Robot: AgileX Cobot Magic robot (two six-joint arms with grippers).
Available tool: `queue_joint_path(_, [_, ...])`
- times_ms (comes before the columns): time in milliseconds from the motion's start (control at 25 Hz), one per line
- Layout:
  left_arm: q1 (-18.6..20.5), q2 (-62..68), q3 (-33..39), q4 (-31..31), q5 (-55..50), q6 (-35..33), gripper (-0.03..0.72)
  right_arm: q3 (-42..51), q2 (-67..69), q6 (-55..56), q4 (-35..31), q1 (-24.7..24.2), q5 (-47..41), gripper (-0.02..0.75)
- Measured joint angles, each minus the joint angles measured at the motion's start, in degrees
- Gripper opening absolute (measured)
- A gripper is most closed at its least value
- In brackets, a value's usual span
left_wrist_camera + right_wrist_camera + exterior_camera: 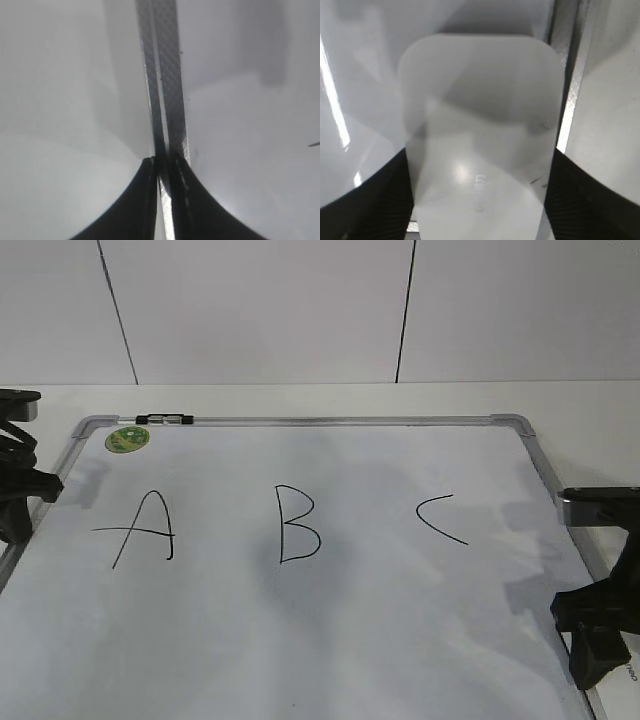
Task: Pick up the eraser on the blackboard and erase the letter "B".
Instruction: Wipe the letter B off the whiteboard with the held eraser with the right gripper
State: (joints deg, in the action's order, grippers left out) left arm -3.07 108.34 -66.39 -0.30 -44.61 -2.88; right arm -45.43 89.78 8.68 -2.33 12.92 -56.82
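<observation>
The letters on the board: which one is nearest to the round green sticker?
The letter "A". It is the leftmost letter, just below the green sticker in the blackboard's upper left corner; the letter "B" and the "C" lie farther right.

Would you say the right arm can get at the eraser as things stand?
Probably yes: in the right wrist view the eraser lies directly between the right gripper's open fingers, beside the blackboard's frame, with nothing visible in between.

Exterior camera slants down over the blackboard (pixel 330 640); both wrist cameras look closely at its frame.
</observation>
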Motion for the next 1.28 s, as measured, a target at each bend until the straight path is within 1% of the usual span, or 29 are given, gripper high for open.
queue_joint_path(760, [0.00,0.00,-0.13,0.30,-1.96,0.00,0.040,-0.51,0.15,0.00,-0.09,0.00,-1.58,0.549])
queue_joint_path(1120, [0.00,0.00,-0.13,0.30,-2.10,0.12,0.039,-8.18,0.30,0.00,0.93,0.00,-10.35,0.549])
queue_joint_path(1280, [0.00,0.00,-0.13,0.30,-2.10,0.12,0.039,-13.64,0.30,-0.16,0.93,0.00,-11.92,0.548])
